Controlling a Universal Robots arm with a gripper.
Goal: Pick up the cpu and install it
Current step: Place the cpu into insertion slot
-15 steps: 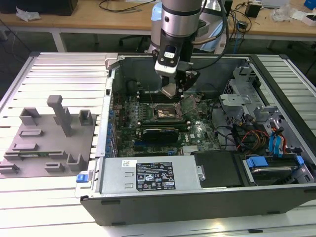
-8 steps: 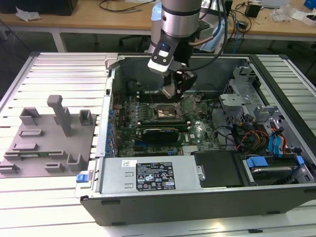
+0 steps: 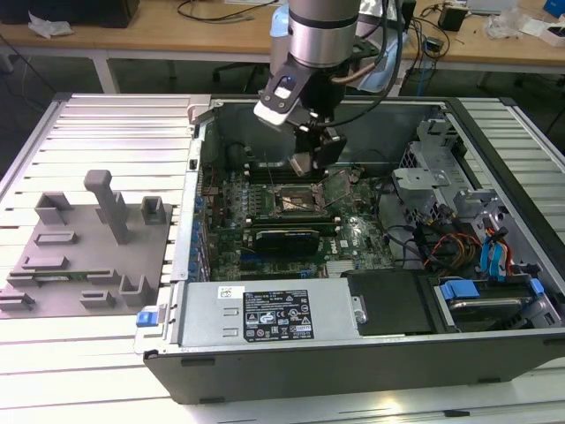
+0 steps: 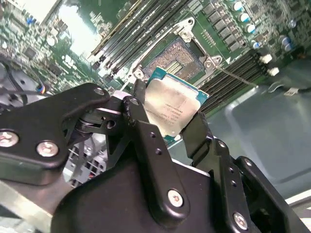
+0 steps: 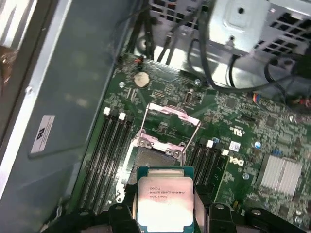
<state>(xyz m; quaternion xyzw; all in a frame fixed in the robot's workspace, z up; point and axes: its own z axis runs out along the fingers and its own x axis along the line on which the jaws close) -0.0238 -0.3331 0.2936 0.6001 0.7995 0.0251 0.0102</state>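
Observation:
The cpu (image 4: 171, 108) is a small square chip with a silvery metal top and a green rim, held between my gripper's (image 4: 167, 115) two black fingers (image 4: 140, 116). It also shows in the first wrist view as the cpu (image 5: 164, 199), and in the exterior view as the cpu (image 3: 303, 162) tilted under the gripper (image 3: 309, 159). It hangs above the open metal-framed socket (image 3: 297, 200) on the green motherboard (image 3: 353, 234). The socket (image 5: 154, 154) has its load plate (image 5: 170, 119) swung open, and the socket (image 4: 176, 60) has a dark centre.
The open computer case (image 3: 371, 353) surrounds the motherboard, with a power supply (image 3: 269, 314) at the front and drive bays with cables (image 3: 459, 238) on the exterior view's right. Memory slots (image 5: 109, 155) flank the socket. A grey plastic tray (image 3: 84, 252) with blocks lies on the exterior view's left.

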